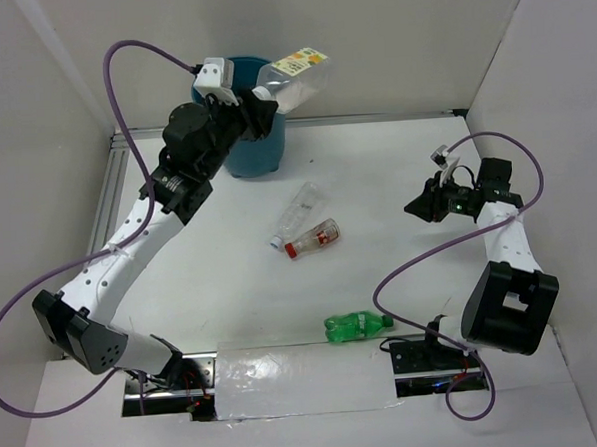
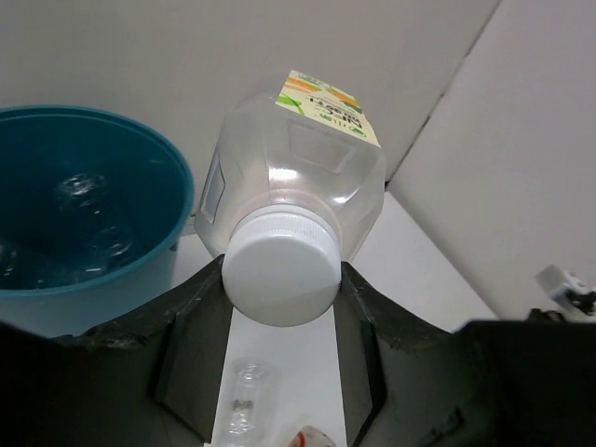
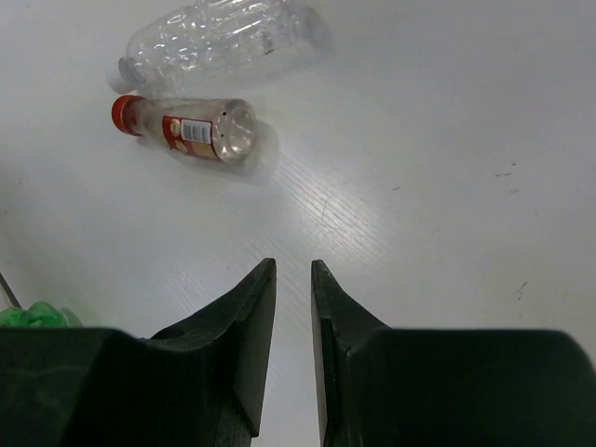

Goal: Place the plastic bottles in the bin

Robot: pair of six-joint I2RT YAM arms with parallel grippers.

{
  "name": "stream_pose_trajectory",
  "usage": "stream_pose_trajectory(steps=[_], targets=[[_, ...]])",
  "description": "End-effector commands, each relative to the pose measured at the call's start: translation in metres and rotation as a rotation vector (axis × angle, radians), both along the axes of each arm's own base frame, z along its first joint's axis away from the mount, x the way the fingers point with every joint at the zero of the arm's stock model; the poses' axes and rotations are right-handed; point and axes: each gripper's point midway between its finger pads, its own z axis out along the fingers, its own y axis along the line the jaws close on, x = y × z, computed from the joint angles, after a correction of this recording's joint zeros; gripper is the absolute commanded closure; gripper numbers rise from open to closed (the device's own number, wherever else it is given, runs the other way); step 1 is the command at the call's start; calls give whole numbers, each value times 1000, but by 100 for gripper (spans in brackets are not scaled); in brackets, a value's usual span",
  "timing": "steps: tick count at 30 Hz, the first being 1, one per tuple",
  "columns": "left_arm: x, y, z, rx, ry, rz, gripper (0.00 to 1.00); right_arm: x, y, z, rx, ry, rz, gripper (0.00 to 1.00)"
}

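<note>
My left gripper (image 1: 257, 105) (image 2: 282, 279) is shut on the white cap of the orange-and-yellow-labelled bottle (image 1: 296, 75) (image 2: 298, 158), held in the air beside the rim of the teal bin (image 1: 255, 158) (image 2: 140, 251). Clear bottles (image 2: 88, 223) lie inside the bin. On the table's middle lie a clear bottle (image 1: 296, 216) (image 3: 223, 37) and a red-capped bottle (image 1: 312, 239) (image 3: 191, 130), side by side. A green bottle (image 1: 356, 326) (image 3: 33, 317) lies near the front edge. My right gripper (image 1: 418, 207) (image 3: 293, 265) hovers at the right, all but shut, only a thin slit showing, nothing in it.
White walls close in the table at the back, left and right. A metal rail (image 1: 112, 193) runs along the left edge. A shiny taped strip (image 1: 297, 379) spans the front between the arm bases. Purple cables (image 1: 421, 262) loop off both arms.
</note>
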Motion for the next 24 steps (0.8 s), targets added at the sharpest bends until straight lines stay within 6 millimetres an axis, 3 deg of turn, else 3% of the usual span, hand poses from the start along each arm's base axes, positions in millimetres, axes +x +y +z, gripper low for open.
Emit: stream_pose_trajectory(steps=[1,3,7,13,14,18,20,24], targets=[[-20,-4,45,-97,-111,-65,100,-3,1,4,-3,-38,16,71],[-16,6,46,-115,-123,-7,100,-2,1,2,1,-30,16,71],[1,48,50,-135,-137,173,100,0,0,2,-5,-36,19,71],[29,76,45,-138,-135,288,100,-1,0,-3,2,-19,19,71],[39,71,45,-136,-133,288,100,-3,1,-6,6,-11,19,71],[63,69,11,-26,-32,286,100,-6,2,-8,2,-3,27,68],[73,60,-18,32,30,255,100,-4,0,-4,-11,-17,22,66],[79,65,-39,72,81,274,100,-5,0,-3,-19,-21,31,61]])
